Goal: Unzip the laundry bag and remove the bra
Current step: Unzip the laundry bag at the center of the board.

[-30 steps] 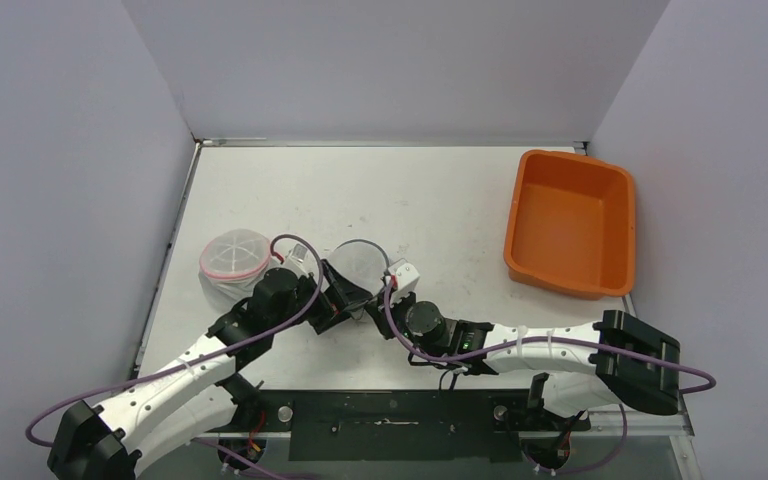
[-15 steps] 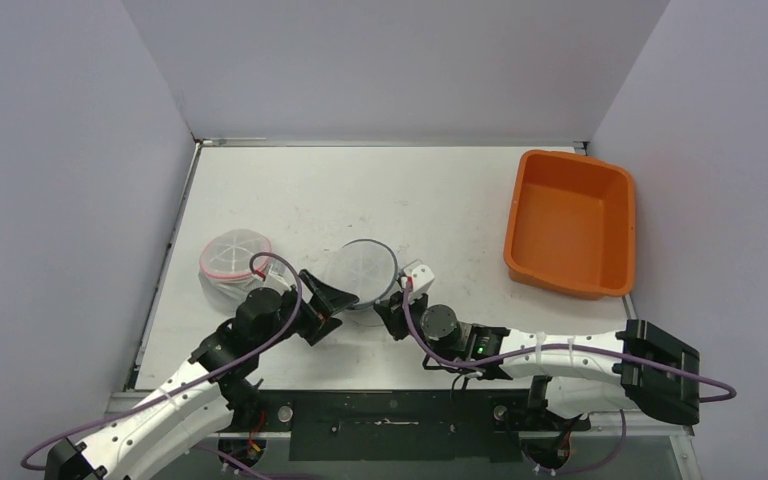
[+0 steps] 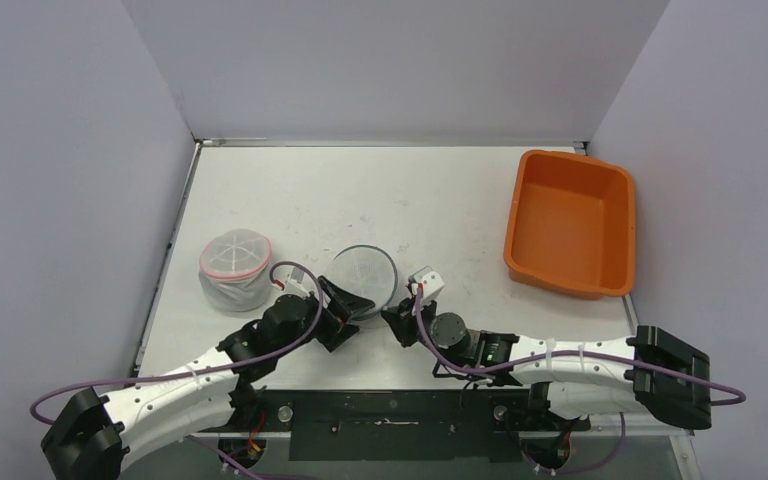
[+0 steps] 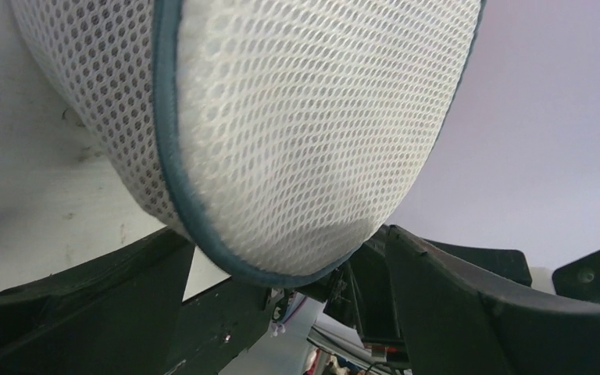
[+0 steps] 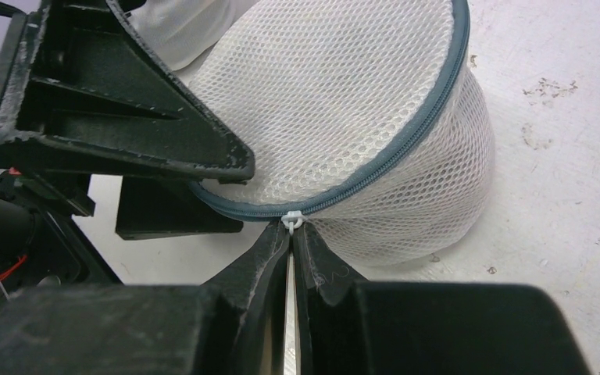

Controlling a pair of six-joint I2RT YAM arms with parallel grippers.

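Observation:
The laundry bag (image 3: 362, 270) is a round white mesh pouch with a grey-blue zipper rim, standing near the table's middle front. My right gripper (image 5: 292, 234) is shut on the small white zipper pull (image 5: 292, 220) at the bag's near side; from above this gripper (image 3: 393, 318) sits just right of the bag. My left gripper (image 3: 343, 315) is open, and the bag's near-left edge (image 4: 297, 133) sits between its spread fingers (image 4: 70, 305). One left finger (image 5: 125, 101) reaches over the bag's top. The bra is hidden.
A second mesh bag (image 3: 235, 265) with a pink zipper rim stands to the left of the left gripper. An orange bin (image 3: 570, 222) sits at the right of the table. Grey walls close in the left, right and far sides.
My right gripper, still shut on the pull, has drawn back toward the near edge. My left gripper backed off to the left, then came in again around the bag's edge.

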